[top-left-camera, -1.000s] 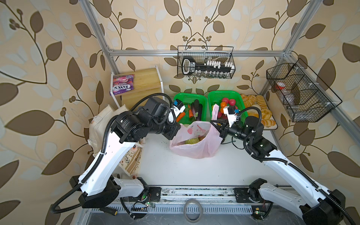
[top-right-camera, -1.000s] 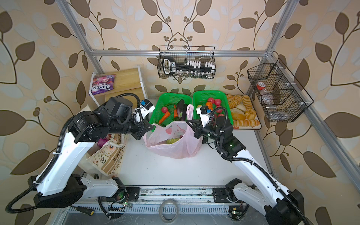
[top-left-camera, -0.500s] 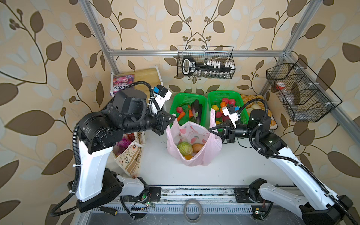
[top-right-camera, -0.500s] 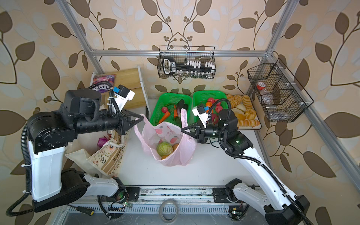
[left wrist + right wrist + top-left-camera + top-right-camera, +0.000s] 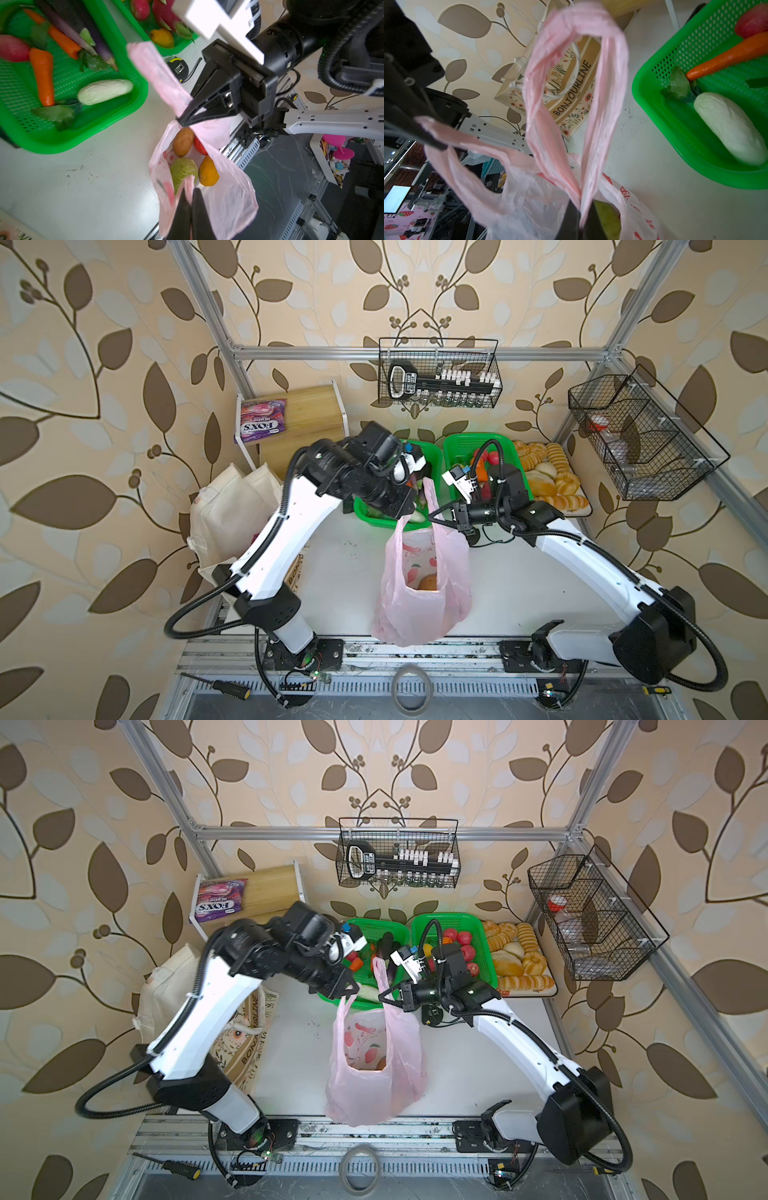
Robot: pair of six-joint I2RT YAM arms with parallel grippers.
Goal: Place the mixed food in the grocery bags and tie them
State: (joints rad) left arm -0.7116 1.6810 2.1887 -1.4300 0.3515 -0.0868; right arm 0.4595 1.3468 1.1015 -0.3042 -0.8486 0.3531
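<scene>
The left arm [image 5: 286, 539] rises from its base at lower centre-left in both top views and bends toward frame centre. The right arm [image 5: 582, 556] reaches in from lower right. The left pincer [image 5: 404, 515] and right pincer [image 5: 433, 517] face each other, tips near, each clamped tight on a handle of the pink bag [image 5: 419, 605].

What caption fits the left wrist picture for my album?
The left gripper and right gripper pinch pink bag handles, cabbage inside.

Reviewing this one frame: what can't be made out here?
- Inside the canvas tote: both top views, hidden by its own cloth and the left arm.
- Bottom of the pink bag: every view, under film and the cabbage.
- Bottle labels in the wire basket: top views, too small.
</scene>
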